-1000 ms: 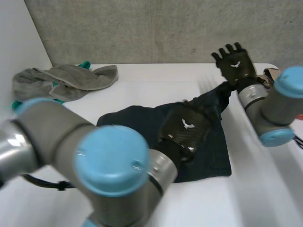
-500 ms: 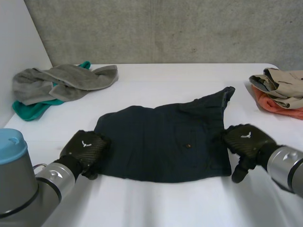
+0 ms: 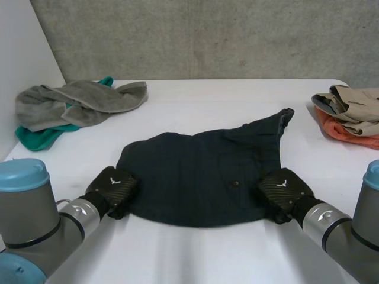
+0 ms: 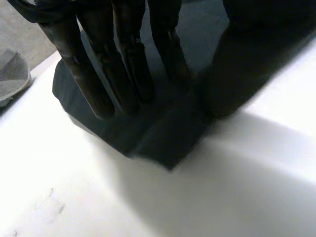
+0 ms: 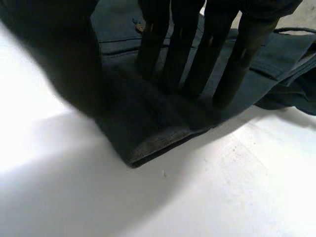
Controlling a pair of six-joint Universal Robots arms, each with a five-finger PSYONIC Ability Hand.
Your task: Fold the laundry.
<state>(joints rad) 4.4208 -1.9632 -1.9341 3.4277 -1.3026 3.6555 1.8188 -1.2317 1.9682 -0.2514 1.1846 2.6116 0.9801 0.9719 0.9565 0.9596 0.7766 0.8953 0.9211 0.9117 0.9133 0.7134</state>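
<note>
**Near edge**
- Left arm (image 3: 29, 219), grey with a light-blue cap, enters at the near left. Right arm (image 3: 349, 236) enters at the near right.
- White surface (image 3: 201, 254), bare in front of the cloth.

**Hands on the cloth**
- Left hand (image 3: 112, 186): set on the near left corner of the dark navy garment (image 3: 195, 171). In the left wrist view the hand (image 4: 123, 64) has its fingers (image 4: 131, 69) straight, tips down on the garment (image 4: 168, 138), thumb beside them. It is closed on the fabric.
- Right hand (image 3: 283, 190): set on the near right corner of the same garment. In the right wrist view the hand (image 5: 197, 54) has straight fingers (image 5: 190, 59) resting on the garment (image 5: 148, 123) just behind its hem. It is grasping the corner between fingers and thumb.

**Middle**
- Dark navy garment: spread flat at the centre of the surface, with one narrow part reaching toward the far right.

**Far side**
- Grey towel (image 3: 83, 100), crumpled at the far left, lying over a teal cloth (image 3: 32, 137). Both are well apart from the garment.
- Tan garment (image 3: 349, 100), folded, on top of an orange garment (image 3: 340, 131) at the far right edge.
- Grey wall (image 3: 207, 35) behind the surface.
</note>
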